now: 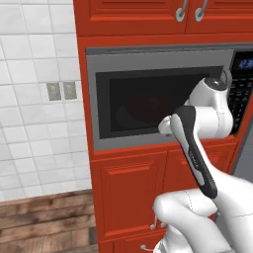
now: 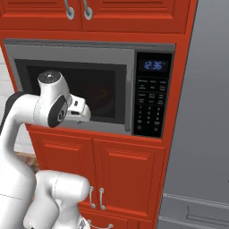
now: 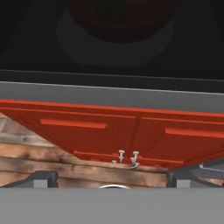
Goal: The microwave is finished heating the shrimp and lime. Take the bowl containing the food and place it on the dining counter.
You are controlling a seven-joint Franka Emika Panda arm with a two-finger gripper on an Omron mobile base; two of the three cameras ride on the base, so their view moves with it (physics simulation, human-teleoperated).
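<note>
The microwave (image 2: 89,53) is built into red cabinets, and its dark glass door (image 1: 148,106) is shut. Through the glass the red-orange bowl (image 3: 122,22) shows dimly on a pale round plate (image 3: 113,50). A dark spot inside the bowl may be the lime (image 3: 113,11); the shrimp cannot be made out. My gripper (image 3: 113,178) hangs open just in front of the door's lower part, its two fingertips (image 3: 41,178) far apart and nothing between them. The door's curved grey handle (image 2: 130,96) is to the right of my hand (image 2: 78,109). The dining counter is out of view.
The black keypad panel (image 2: 151,107) with a blue display (image 2: 153,65) is right of the door. A tall grey fridge (image 2: 203,112) stands further right. Red cabinet doors (image 2: 96,174) lie below and above the microwave. White wall tiles (image 1: 34,99) and wooden floor (image 1: 44,217) are at the left.
</note>
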